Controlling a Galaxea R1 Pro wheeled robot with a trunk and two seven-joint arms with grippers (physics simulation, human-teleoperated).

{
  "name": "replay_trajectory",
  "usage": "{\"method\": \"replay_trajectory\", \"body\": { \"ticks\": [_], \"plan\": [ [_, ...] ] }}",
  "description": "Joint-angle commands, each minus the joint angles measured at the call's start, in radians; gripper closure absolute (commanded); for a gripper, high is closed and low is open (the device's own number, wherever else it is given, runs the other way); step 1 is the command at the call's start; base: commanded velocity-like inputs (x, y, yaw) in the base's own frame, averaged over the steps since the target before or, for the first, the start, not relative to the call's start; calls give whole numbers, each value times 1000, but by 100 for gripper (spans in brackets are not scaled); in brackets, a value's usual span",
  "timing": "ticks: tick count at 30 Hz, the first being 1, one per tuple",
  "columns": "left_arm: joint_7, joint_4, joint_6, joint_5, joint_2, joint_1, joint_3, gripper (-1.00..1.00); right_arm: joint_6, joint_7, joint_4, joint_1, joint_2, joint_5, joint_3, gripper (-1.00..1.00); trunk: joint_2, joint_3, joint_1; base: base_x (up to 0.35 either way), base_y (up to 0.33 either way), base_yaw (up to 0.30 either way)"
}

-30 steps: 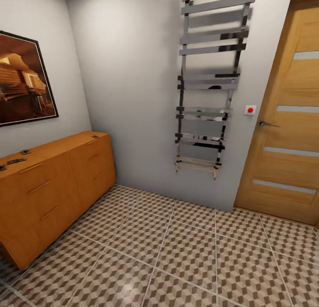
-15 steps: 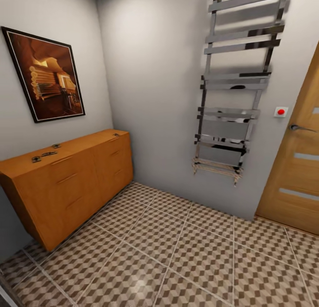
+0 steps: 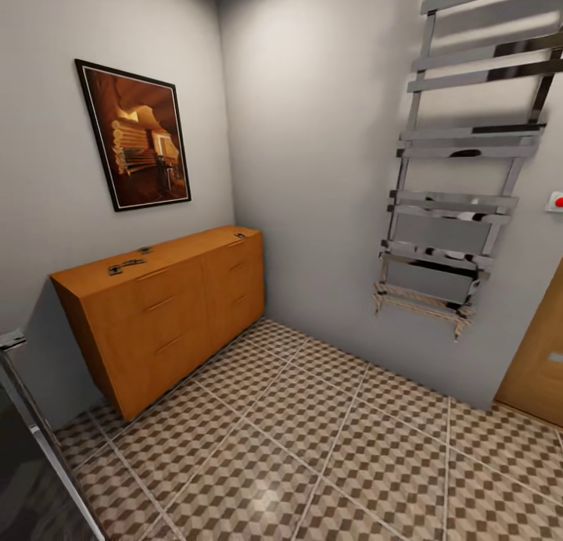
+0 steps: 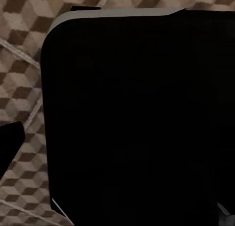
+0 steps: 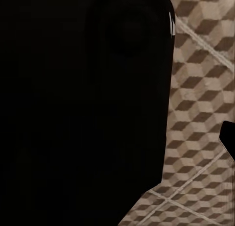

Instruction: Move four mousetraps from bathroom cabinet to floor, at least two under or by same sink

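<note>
Orange-brown cabinet [image 3: 168, 314] shut, mousetraps [image 3: 125, 266] lying flat on top

The cabinet [image 3: 168, 306] is a warm orange-brown wood, with small dark mousetraps [image 3: 125, 266] on top. The bathroom floor [image 3: 313, 447] wears brown, beige and white cubes with pale grout. Grey walls [image 3: 313, 134] carry a black-framed amber picture [image 3: 134, 134] and a chrome towel rail [image 3: 461, 173]. The door [image 3: 539, 369] is honey-coloured wood.
</note>
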Motion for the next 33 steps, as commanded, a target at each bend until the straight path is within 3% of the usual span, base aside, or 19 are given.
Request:
{"method": "replay_trajectory", "body": {
  "ticks": [1,14,33],
  "plan": [
    [0,0,-2,2,-1,0,1,-100,-1,0,0,0,0,0,0,-100,0,-1,0,0,0,279],
    [0,0,-3,3,-2,0,1,-100,-1,0,0,0,0,0,0,-100,0,-1,0,0,0,258],
    [0,1,-2,3,-2,0,1,-100,-1,0,0,0,0,0,0,-100,0,-1,0,124,-128,28]
  ]
}}
